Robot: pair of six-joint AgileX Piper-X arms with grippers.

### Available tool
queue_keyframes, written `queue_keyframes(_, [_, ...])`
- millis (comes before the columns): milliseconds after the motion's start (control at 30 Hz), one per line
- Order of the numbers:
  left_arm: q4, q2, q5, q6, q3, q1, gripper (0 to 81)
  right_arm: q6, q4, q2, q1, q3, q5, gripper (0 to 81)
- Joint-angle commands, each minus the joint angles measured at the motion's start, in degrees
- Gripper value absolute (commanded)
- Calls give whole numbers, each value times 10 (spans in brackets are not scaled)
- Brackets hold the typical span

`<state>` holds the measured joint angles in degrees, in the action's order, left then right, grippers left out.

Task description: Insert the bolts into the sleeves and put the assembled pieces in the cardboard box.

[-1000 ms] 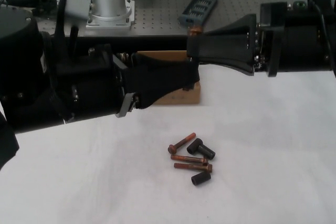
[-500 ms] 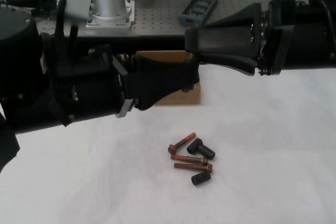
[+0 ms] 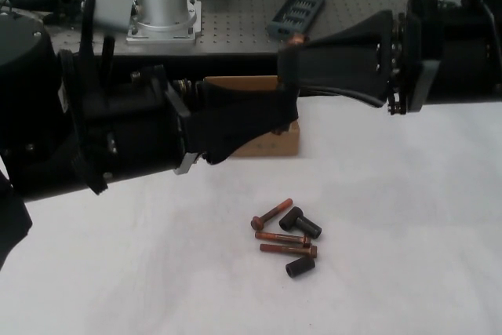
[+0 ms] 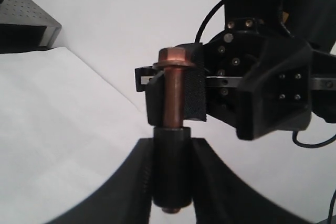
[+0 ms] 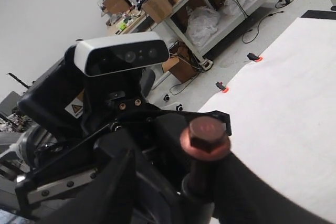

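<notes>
- Cardboard box (image 3: 276,141), at the white sheet's far edge, is half hidden behind the left gripper (image 4: 170,148).
- The left gripper clamps the sleeve (image 4: 170,174), which hides part of the bolt (image 4: 171,87) shank.
- Right gripper (image 4: 176,98) is open near the bolt.
- Loose bolts (image 3: 282,238) and loose sleeves (image 3: 301,223) lie mid-bench.

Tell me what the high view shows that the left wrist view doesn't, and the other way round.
The high view adds three loose bolts and three loose sleeves on the white sheet, plus the cardboard box partly behind the arms. The left wrist view adds the sleeve clamped in the left gripper, with the held bolt run through it, tip just showing. Both share the right gripper open near that bolt's head.
</notes>
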<state>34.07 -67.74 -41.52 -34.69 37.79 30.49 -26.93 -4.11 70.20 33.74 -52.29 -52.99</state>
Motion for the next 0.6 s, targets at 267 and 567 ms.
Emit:
queue_keyframes(267, [56, 7, -18, 51, 15, -5, 6, 103, -37, -4, 4, 3, 22, 349])
queue_keyframes(567, [67, 7, -18, 61, 15, -5, 6, 103, -54, -4, 4, 3, 45, 349])
